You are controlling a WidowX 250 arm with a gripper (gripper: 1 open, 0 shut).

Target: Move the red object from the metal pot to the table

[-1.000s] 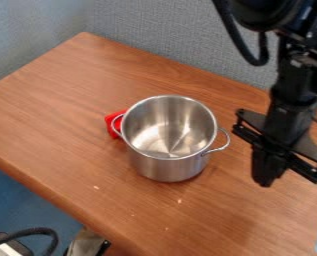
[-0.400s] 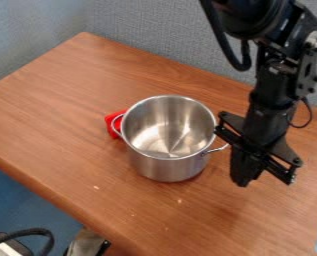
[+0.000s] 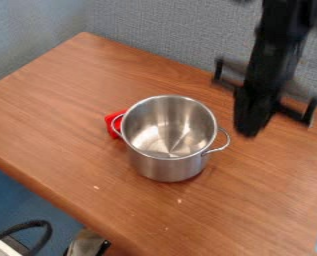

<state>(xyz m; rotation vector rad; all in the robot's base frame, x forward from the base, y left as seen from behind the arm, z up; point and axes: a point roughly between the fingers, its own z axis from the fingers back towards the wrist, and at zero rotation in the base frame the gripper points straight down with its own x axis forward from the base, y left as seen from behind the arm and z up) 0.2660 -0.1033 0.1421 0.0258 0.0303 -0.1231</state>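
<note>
The metal pot (image 3: 168, 137) stands upright in the middle of the table (image 3: 67, 90), and I see only bare steel inside it. A bit of the red object (image 3: 114, 125) shows against the pot's outer left wall, low on the wood; the pot hides the rest. My gripper (image 3: 246, 124) hangs to the right of the pot, near its right handle, above the tabletop and apart from the rim. It is smeared by motion, points down, is shut, and nothing shows in it.
The table's near edge (image 3: 81, 205) runs diagonally at the lower left, with blue floor and a black cable (image 3: 21, 238) below it. A grey-blue wall (image 3: 147, 25) lies behind the table.
The arm came in from the far right toward the pot, then rose and drew back; it is now higher and blurred. Pot and red object have not moved.
</note>
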